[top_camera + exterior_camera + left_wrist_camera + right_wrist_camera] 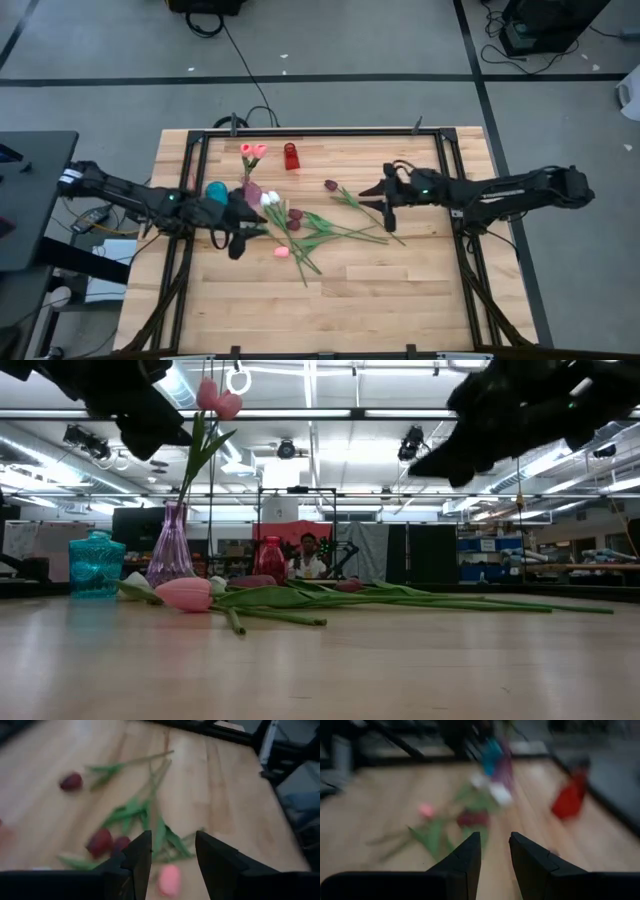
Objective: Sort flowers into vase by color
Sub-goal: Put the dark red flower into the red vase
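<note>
The left gripper [243, 232] is raised with fingers apart over the flowers [300, 228]; the right gripper [386, 203] is raised at their right, fingers slightly apart

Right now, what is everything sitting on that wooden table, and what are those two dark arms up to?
Purple glass vase: one, holds two pink tulips, left of centre.
Teal glass jar: one, beside the purple vase.
Red glass vase: one, near the table's far edge.
Loose tulips: a tangled pile, heads pink, maroon and white, mid-table.
Lone maroon tulip: one, right of the pile.
Wooden table: one, light planks.
Left claw: open, empty, at the pile's left edge.
Right claw: open, empty, at the pile's right.
</note>
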Controlling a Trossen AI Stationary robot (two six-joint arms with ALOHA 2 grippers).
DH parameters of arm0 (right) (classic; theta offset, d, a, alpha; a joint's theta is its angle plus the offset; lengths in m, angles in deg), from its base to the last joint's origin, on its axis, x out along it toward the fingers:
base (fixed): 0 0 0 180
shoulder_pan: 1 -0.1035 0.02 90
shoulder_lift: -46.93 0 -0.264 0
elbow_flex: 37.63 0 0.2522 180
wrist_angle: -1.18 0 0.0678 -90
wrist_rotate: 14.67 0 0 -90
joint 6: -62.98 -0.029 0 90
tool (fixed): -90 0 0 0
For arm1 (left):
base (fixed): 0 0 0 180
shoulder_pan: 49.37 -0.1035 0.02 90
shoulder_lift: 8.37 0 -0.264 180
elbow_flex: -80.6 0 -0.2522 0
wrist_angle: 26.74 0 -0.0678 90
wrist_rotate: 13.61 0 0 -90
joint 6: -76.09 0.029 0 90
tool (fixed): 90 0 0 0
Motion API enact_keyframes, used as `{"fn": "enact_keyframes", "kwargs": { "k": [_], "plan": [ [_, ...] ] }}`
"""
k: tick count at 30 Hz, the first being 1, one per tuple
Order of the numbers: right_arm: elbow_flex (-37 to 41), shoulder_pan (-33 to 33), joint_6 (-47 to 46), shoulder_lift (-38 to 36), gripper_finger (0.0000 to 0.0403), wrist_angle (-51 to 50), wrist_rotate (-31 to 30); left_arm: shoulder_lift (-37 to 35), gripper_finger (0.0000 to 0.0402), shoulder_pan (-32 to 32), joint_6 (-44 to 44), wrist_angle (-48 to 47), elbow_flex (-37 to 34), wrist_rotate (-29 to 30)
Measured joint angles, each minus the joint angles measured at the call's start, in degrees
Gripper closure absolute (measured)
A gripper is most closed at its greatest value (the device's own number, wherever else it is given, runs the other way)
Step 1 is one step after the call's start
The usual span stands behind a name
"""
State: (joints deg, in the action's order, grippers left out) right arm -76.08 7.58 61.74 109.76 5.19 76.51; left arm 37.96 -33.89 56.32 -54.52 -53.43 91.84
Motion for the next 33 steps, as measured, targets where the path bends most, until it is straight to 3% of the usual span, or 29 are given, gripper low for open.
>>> {"fn": "enact_keyframes", "kwargs": {
  "k": [5, 9, 15, 23, 28, 33],
  "plan": [
    [-3.52, 0.07, -6.33, 9.34, 0.0286, -14.15, -10.85, 1.42, 0.0243, 0.85, 4.49, 15.85, -4.5, 2.07],
    [-5.96, 0.02, -10.37, 16.41, 0.0284, -18.7, -11.97, 2.89, 0.0243, 1.41, 4.24, 25.59, -7.61, 2.03],
    [-8.24, -1.11, -14.02, 23.04, 0.0263, -18.37, -11.38, 4.77, 0.0243, 2.42, 2.54, 26.29, -7.8, 1.99],
    [-8.76, -2.87, -15.62, 26.23, 0.0261, -18.48, -11.01, 6.68, 0.0243, 3.44, 1.5, 26.32, -7.8, 2.0],
    [-8.79, -3.23, -15.66, 27.3, 0.0296, -18.31, -11.88, 6.66, 0.0243, 3.41, 1.49, 27.18, -7.8, 3.01],
    [-8.86, -3.21, -15.24, 28.64, 0.0379, -16.25, -11.85, 6.85, 0.0243, 3.41, 1.31, 27.49, -7.8, 3.08]
  ]
}}
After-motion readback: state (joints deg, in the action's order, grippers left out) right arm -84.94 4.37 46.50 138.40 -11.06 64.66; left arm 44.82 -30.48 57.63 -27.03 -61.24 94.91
